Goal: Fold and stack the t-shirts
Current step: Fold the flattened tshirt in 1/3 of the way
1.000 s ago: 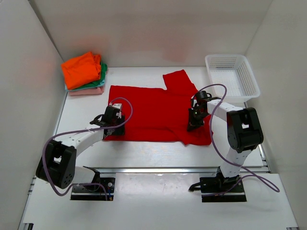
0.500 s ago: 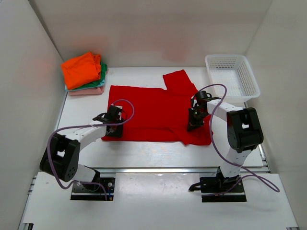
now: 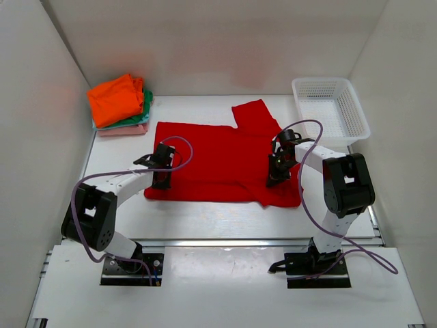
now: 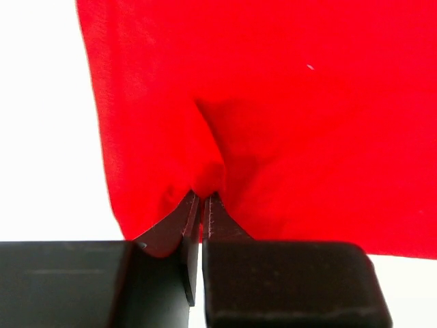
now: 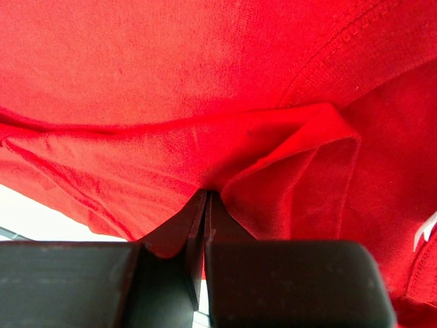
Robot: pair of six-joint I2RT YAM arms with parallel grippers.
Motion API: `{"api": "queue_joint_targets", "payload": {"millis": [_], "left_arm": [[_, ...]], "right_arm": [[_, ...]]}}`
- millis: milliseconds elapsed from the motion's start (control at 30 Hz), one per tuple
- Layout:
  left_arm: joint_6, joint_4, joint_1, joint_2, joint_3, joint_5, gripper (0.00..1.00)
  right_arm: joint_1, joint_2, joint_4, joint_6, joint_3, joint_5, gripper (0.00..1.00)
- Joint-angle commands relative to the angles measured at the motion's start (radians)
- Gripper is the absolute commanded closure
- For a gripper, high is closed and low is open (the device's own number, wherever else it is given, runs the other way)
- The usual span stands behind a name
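Note:
A bright red t-shirt (image 3: 218,160) lies spread on the white table, one sleeve pointing to the back. My left gripper (image 3: 162,179) is shut on a pinch of the shirt's left edge; the left wrist view shows the cloth (image 4: 273,123) puckered at the closed gripper (image 4: 203,197). My right gripper (image 3: 274,179) is shut on the shirt's right part; the right wrist view shows a fold of red cloth (image 5: 205,102) pinched at the gripper (image 5: 206,195). Folded orange (image 3: 116,98), green (image 3: 145,102) and pale pink (image 3: 126,130) t-shirts are stacked at the back left.
A white plastic mesh basket (image 3: 331,109) stands at the back right. White walls enclose the table on the left, back and right. A metal rail runs along the near table edge by the arm bases.
My left gripper has moved a little to the left at the shirt's left edge. The right arm has not moved.

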Motion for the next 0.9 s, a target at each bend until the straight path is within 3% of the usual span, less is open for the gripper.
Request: {"api": "queue_joint_targets", "payload": {"millis": [0, 200, 567, 733, 867], "left_arm": [[0.055, -0.03, 0.039, -0.024, 0.049, -0.053, 0.91], [0.132, -0.004, 0.124, 0.002, 0.078, -0.044, 0.87], [0.175, -0.024, 0.137, 0.159, 0.193, -0.086, 0.78], [0.205, -0.059, 0.159, 0.186, 0.227, -0.135, 0.84], [0.27, -0.069, 0.176, 0.186, 0.22, -0.193, 0.96]], "right_arm": [[0.003, 0.108, 0.024, -0.035, -0.07, 0.177, 1.0], [0.003, 0.111, 0.021, -0.038, -0.07, 0.185, 0.99], [0.003, 0.111, 0.015, -0.04, -0.078, 0.196, 1.0], [0.001, 0.114, 0.018, -0.043, -0.07, 0.203, 1.0], [0.004, 0.121, 0.017, -0.035, -0.072, 0.208, 1.0]]}}
